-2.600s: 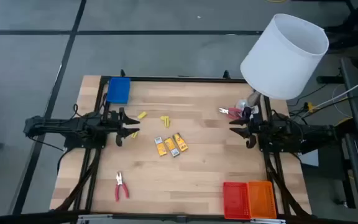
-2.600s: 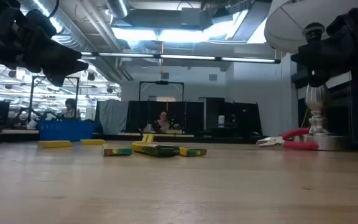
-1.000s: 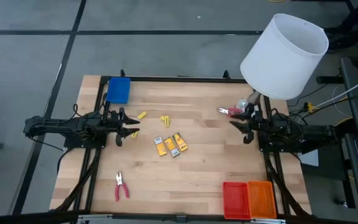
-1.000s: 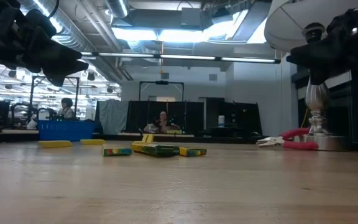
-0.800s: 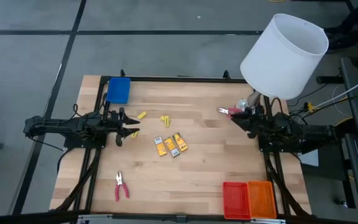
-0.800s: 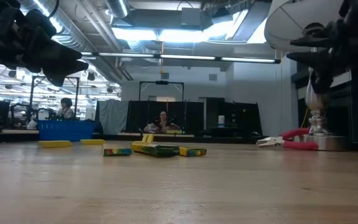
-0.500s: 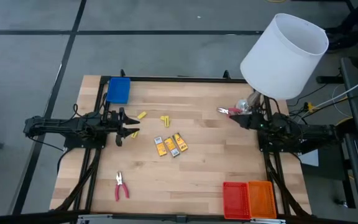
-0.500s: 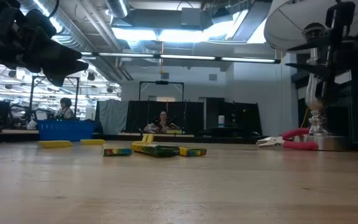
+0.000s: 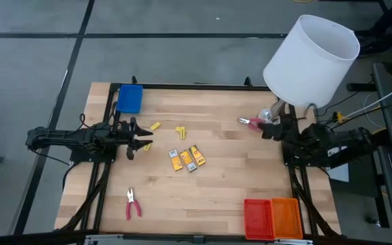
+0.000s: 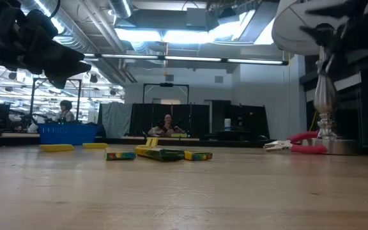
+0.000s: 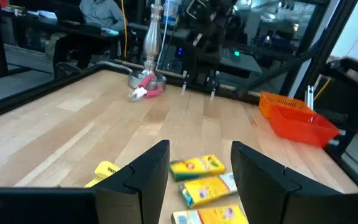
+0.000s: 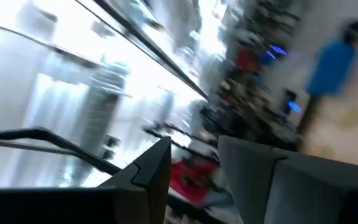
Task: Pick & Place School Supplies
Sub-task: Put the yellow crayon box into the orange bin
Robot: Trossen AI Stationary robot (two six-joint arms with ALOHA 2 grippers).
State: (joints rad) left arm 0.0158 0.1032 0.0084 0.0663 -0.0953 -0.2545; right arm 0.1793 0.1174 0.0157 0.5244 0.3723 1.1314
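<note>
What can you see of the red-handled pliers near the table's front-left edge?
The red-handled pliers are small, with two red grips splayed slightly apart and short silvery metal jaws. They lie flat on the light wooden table, jaws pointing toward the table's middle, handles toward the front edge. Nothing touches them; both grippers are well away.

My left arm lay stretched across the left side, its left gripper [image 9: 146, 137] held level above the surface with the wrist straight. Through its wrist camera I saw the two dark fingers [image 11: 143, 174] standing apart with a clear gap and nothing between them. My right arm reached in from the right side, the right gripper [image 9: 267, 128] raised and rolled over at the wrist, so its camera looked tilted. Its fingers [image 12: 151, 163] were parted too, with nothing gripped between them.
</note>
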